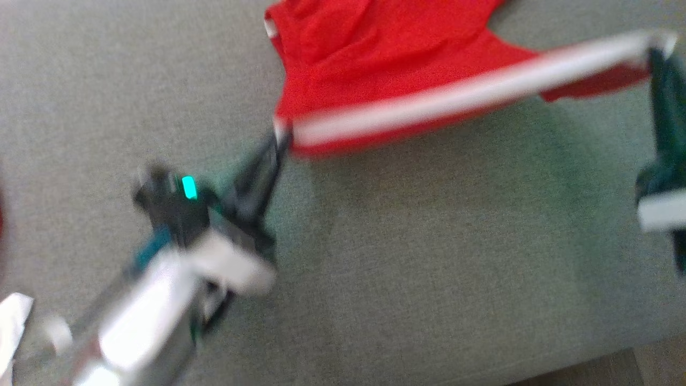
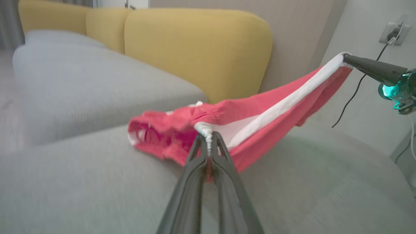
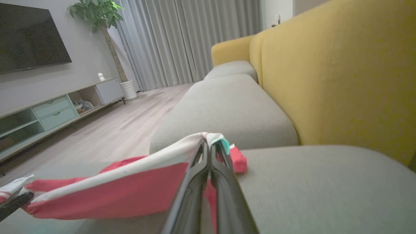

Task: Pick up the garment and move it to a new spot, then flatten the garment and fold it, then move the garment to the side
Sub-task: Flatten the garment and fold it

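The left tool [image 2: 208,138] and right tool [image 3: 209,143] each clamp one end of the red garment [image 1: 375,64], stretching its white stripe above the grey sofa seat [image 1: 429,241], where its far part rests.

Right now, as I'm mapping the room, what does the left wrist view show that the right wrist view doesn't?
The left wrist view adds a white wall socket with a thin black cable. The right wrist view adds a dark flat television, a leafy green potted plant, grey pleated curtains and a long low cabinet. Both share the red garment with a white stripe, pinched by shut fingers, the yellow sofa backrest and grey seat cushions.
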